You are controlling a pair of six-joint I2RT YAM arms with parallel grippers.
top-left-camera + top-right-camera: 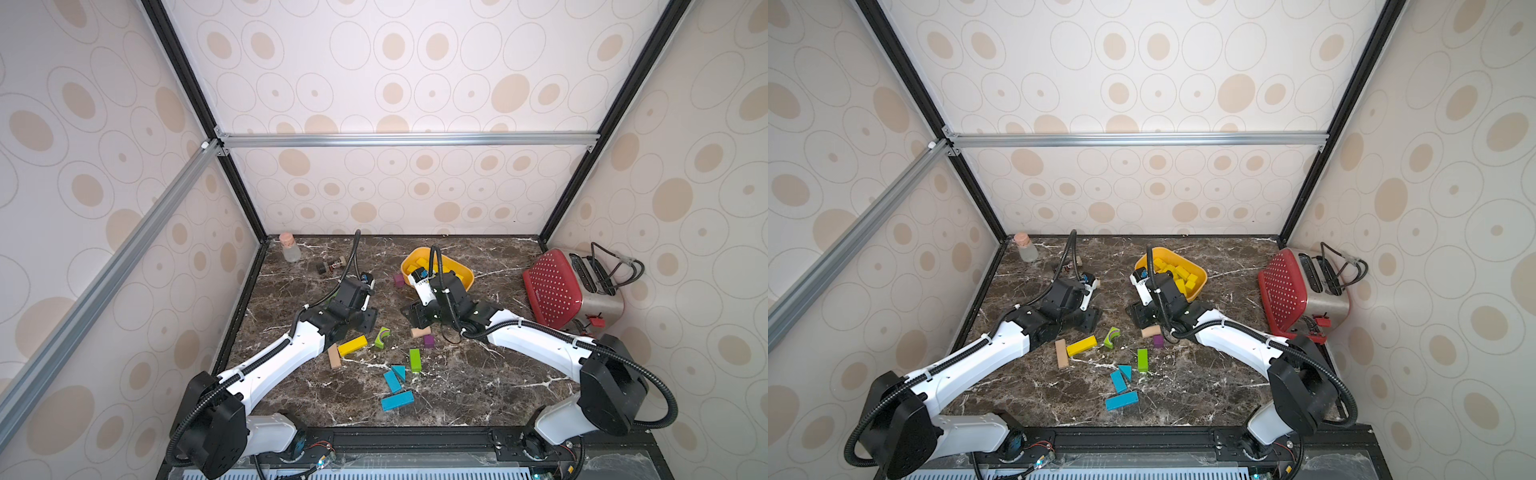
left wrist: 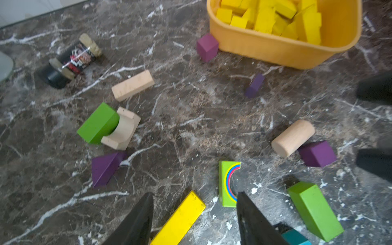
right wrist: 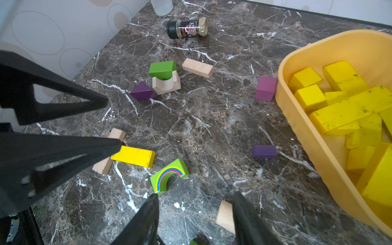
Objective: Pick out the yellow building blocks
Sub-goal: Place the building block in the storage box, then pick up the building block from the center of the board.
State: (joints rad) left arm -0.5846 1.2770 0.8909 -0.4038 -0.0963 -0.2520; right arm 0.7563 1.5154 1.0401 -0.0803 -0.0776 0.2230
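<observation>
**Lot: yellow building blocks, sorting in progress**

**Done:** A heap of yellow building blocks [image 1: 1177,274] lies in the orange-yellow tub [image 1: 465,272]. In both top views the tub sits just right of centre, toward the back of the worktop [image 1: 478,386].

**Left:** One yellow bar [image 1: 352,345] lies flat, left of centre and below the tub in both top views. One end meets a plain wood bar [image 1: 333,356]; whether it rests on it or against it I cannot tell. No other loose yellow shows, though the arms hide some of the surface. Judged nearly finished.

**Left claw** [image 2: 194,195]: spread and empty, well above the yellow bar, which runs between its fingers in the left wrist view. Probably the next pickup.

**Right claw** [image 3: 195,194]: spread and empty, beside the tub, over a plain wood piece.

**Materials and shapes**
- Yellow blocks: matte painted wood, square-edged cubes and longer bars, with dark scuffs on some edges
- Tub: smooth moulded plastic, oval, with a rounded rim
- Worktop: dark brown marble pattern with white veins
- Not for collection:
  - lime-green bar [image 1: 414,360]
  - green rainbow arch [image 3: 169,175]
  - blue slabs [image 1: 397,401]
  - purple cube [image 3: 266,88]
  - unpainted wood cylinder [image 2: 292,137]
  - spice jar [image 3: 186,27] lying on its side
  - red toaster [image 1: 573,286]
</observation>
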